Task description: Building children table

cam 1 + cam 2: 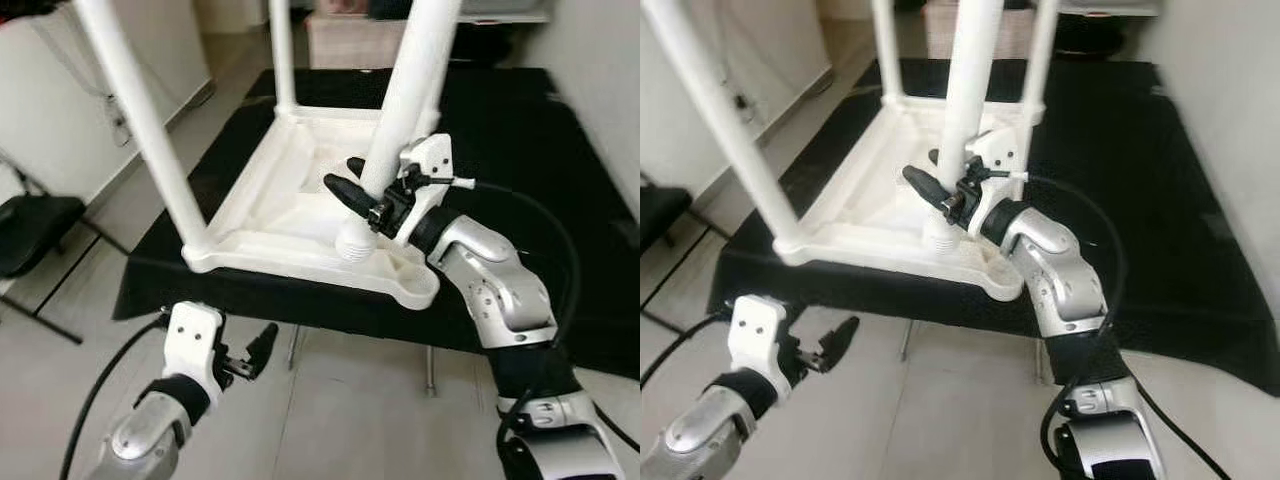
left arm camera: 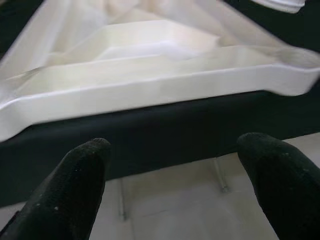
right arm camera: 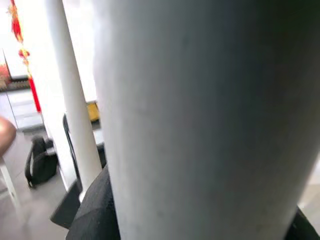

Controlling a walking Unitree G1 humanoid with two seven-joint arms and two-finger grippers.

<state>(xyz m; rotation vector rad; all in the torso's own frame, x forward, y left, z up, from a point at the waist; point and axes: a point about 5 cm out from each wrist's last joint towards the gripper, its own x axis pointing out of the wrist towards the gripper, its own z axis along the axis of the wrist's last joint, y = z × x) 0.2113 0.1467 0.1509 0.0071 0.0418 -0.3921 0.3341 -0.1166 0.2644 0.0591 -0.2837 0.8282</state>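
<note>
White plastic table top [image 1: 290,215] lies upside down on a low stand covered w/ black cloth [image 1: 520,140], near edge of the top close to the cloth's near edge. Three white legs already stand up from the corners: near-left leg [image 1: 140,120], far-left leg [image 1: 283,55], far-right one partly hidden behind the nearest leg.

Right gripper [image 1: 362,190] is at the near-right corner, fingers closed around the fourth leg [image 1: 405,95] low down, just above its threaded end. One black finger [image 1: 345,190] shows on the leg's left side, the other wraps behind. Leg's bottom end is still in the air near the corner socket [image 1: 358,243], leaning slightly right; it's not seated yet. In the right wrist view the leg [image 3: 200,120] takes up most of the frame, another leg [image 3: 72,95] behind it, and a dark bag [image 3: 41,162] on the floor far back.

Left gripper [image 1: 255,352] hangs low on the near-left, below the cloth edge, over pale tile floor [image 1: 350,410], holding nothing. Left wrist view: fingers [image 2: 75,192] spread wide apart, pointing at the near rim of the top [image 2: 150,90].

Black chair [image 1: 30,235] at far left by the wall.
</note>
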